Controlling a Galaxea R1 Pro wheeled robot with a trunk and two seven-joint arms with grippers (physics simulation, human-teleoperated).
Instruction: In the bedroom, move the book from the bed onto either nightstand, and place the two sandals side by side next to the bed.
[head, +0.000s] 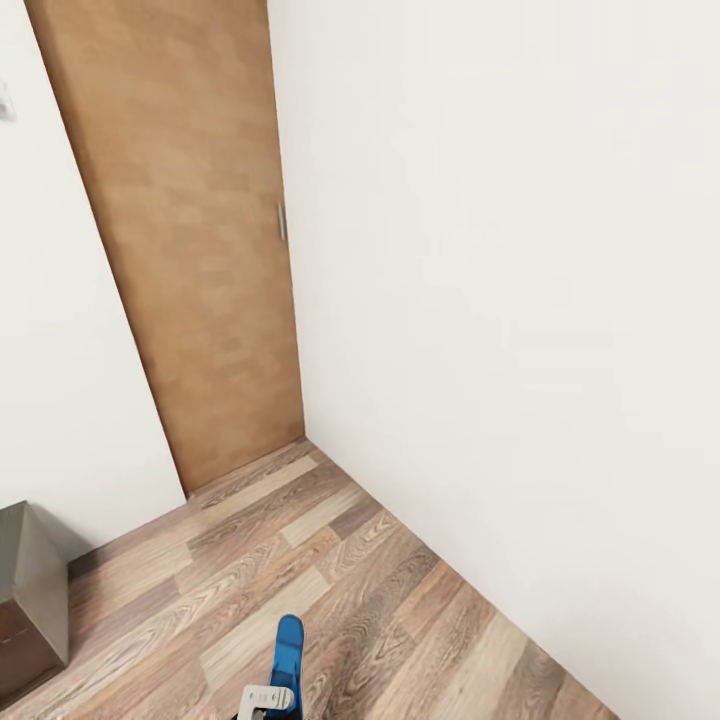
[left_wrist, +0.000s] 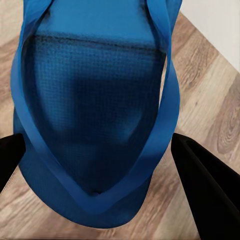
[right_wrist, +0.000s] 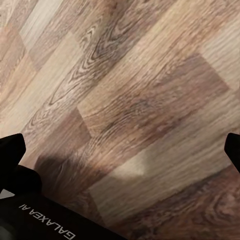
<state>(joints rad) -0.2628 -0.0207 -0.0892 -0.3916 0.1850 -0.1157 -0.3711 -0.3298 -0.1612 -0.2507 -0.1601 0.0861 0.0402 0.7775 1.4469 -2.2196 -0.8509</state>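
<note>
Your left gripper: jaws clamped on 1 blue sandal | right gripper: jaws wide apart, holding nothing, over wood floor | door at 11 o'clock

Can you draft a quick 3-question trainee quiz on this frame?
1. True or false: the left gripper carries a blue sandal.
2. What lies under the right gripper's fingers? A) bed B) wood floor C) nightstand
3. Fill in: straight ahead in the head view, a brown ___ stands closed in the corner.

Key: 1 true; 2 B; 3 door.
</note>
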